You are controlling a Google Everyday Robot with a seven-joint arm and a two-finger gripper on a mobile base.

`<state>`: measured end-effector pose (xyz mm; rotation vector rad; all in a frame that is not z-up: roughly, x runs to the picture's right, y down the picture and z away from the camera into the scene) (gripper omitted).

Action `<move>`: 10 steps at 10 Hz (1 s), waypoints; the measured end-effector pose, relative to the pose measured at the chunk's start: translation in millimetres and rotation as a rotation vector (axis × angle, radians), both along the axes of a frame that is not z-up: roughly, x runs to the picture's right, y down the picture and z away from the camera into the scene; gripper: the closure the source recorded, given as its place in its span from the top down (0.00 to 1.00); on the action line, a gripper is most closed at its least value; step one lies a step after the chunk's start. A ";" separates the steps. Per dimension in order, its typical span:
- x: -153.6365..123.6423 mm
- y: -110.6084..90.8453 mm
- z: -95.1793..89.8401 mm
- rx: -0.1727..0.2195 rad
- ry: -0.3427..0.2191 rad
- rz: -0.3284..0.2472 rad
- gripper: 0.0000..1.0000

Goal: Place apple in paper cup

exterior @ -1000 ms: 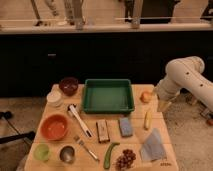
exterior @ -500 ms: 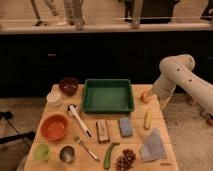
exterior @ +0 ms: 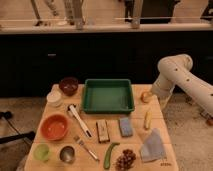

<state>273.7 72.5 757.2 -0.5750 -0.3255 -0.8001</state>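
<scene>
The apple [exterior: 145,96], small and orange-yellow, lies on the wooden table near its right edge, just right of the green tray [exterior: 108,95]. My gripper [exterior: 152,93] hangs at the end of the white arm, right beside the apple on its right side, well above the table. The paper cup [exterior: 53,98], short and cream-coloured, stands at the table's far left, in front of the dark maroon bowl [exterior: 68,85]. The apple and the cup are about a table's width apart.
Also on the table are an orange bowl [exterior: 54,126], a light green cup [exterior: 42,151], a metal cup [exterior: 67,153], a spatula [exterior: 79,119], a fork [exterior: 86,147], a wooden block [exterior: 103,131], a blue sponge [exterior: 126,126], a yellow corn [exterior: 147,119], a cucumber [exterior: 110,155], grapes [exterior: 125,160] and a grey cloth [exterior: 152,146]. A dark counter runs behind.
The arm has swung left and the gripper has come closer to the apple. The apple and the other objects have not moved.
</scene>
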 end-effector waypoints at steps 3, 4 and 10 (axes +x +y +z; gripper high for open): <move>-3.0 -18.7 22.2 0.071 -0.091 -0.096 0.63; -5.1 -26.4 34.6 0.083 -0.116 -0.135 0.63; 7.9 -42.3 90.2 0.039 -0.186 -0.325 0.63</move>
